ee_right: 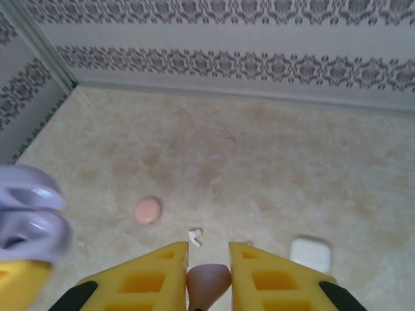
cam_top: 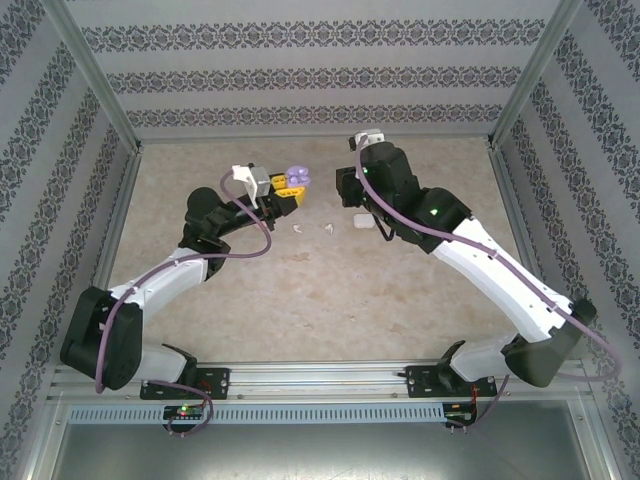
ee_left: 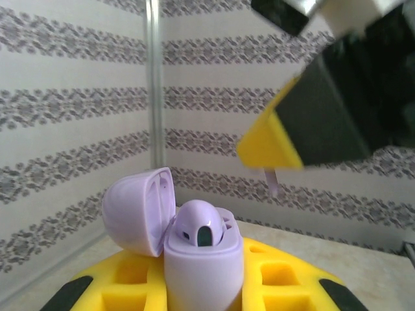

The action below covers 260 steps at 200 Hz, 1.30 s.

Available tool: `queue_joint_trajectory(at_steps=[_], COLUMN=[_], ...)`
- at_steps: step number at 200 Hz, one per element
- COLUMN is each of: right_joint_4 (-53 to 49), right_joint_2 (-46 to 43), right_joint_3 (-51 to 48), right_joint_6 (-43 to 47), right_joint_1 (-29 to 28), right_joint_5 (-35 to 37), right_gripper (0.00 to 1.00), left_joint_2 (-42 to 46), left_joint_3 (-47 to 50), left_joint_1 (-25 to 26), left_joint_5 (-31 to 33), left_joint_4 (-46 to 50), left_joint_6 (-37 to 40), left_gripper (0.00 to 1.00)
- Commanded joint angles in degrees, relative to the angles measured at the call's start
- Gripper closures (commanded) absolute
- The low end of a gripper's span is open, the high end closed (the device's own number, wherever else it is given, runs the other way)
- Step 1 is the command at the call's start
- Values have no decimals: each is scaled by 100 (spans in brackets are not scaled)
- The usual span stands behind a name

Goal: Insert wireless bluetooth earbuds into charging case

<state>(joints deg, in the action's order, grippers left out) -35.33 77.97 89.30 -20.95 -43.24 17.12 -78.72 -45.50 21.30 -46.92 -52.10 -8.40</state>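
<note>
Beige marbled tabletop (ee_right: 259,149), patterned walls all round. L gripper (ee_left: 204,285) was clamped tight on the purple charging case (ee_left: 204,256), held upright w/ lid (ee_left: 139,207) flipped open. R gripper (ee_right: 208,258) hung just beside and above it, fingers nearly closed, pinching a pinkish earbud (ee_right: 207,282). On the table lay a pink case (ee_right: 148,210), white case (ee_right: 310,253) & white earbud (ee_right: 194,236), each apart.

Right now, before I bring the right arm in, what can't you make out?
- Right wrist view: small pinkish piece between the right yellow fingers, cut off by the bottom edge.
- Left wrist view: far socket of the open lilac plastic charging case in the left fingers, hidden behind its seated lilac earbud.
- Top view: white specks on the beige table, too small to identify.
</note>
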Motion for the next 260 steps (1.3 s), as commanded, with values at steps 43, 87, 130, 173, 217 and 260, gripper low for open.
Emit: queue_joint_trajectory(at_steps=[43, 87, 130, 173, 217, 260], right_joint_4=[326, 798, 1027, 1181, 1262, 1319], right_joint_2=[-594, -997, -1057, -961, -804, -707], right_joint_3=[0, -457, -734, -913, -960, -984], right_joint_6=[464, 417, 288, 199, 135, 104], right_joint_1=[-38, -60, -95, -152, -173, -177], right_joint_5=[-242, -432, -612, -657, -727, -715], right_gripper=[78, 78, 78, 78, 78, 78], left_joint_2=[-335, -530, -692, -754, -721, -683], left_joint_3=[-481, -839, -1087, -1182, -1178, -1186], left_joint_1=[504, 637, 698, 742, 753, 762], left_joint_5=[-827, -912, -881, -872, -863, -862], left_joint_4=[563, 828, 833, 794, 791, 771], left_joint_6=[1063, 1262, 1218, 1157, 1140, 1122], left_gripper=[100, 100, 100, 100, 100, 100])
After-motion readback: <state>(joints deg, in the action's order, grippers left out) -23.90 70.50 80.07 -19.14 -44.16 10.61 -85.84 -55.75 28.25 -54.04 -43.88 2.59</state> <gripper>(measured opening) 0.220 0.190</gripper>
